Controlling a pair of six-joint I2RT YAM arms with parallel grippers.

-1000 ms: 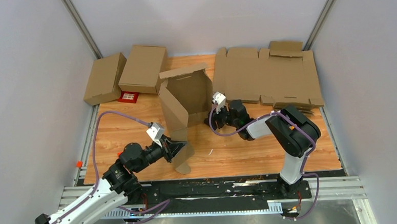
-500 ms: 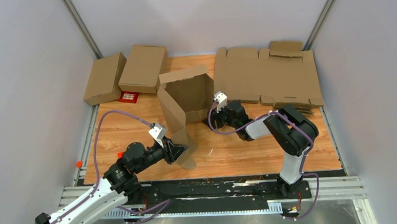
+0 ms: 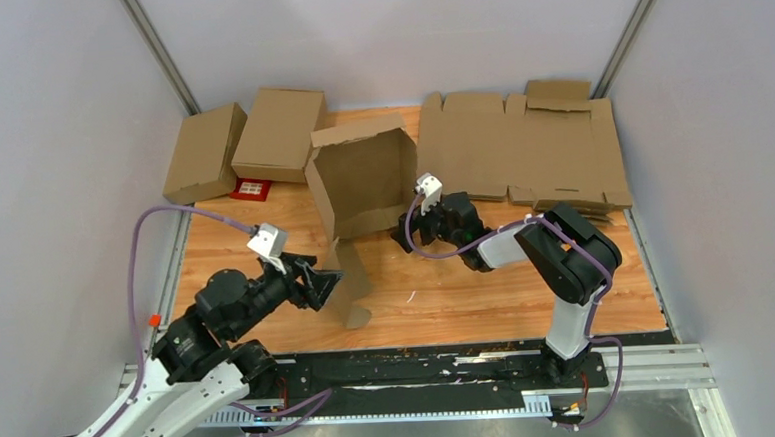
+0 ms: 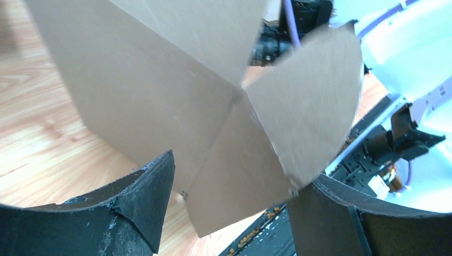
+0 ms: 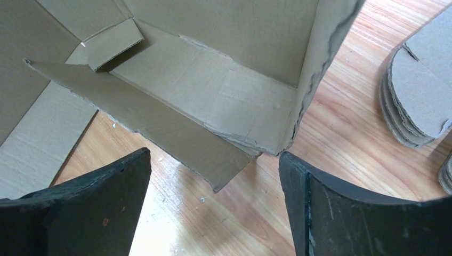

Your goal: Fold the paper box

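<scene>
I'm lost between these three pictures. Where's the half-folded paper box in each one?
Top external: paper box, centre, standing open.
Left wrist: paper box fills the upper middle.
Right wrist: paper box spans the top, inside showing.
Shared landmark: the wooden table beneath it.

The box (image 4: pixel 160 90) runs off the left wrist view's top edge. Left of the box, a red card (image 3: pixel 252 190) lies partly hidden under a carton (image 3: pixel 279 134), print unreadable.
</scene>
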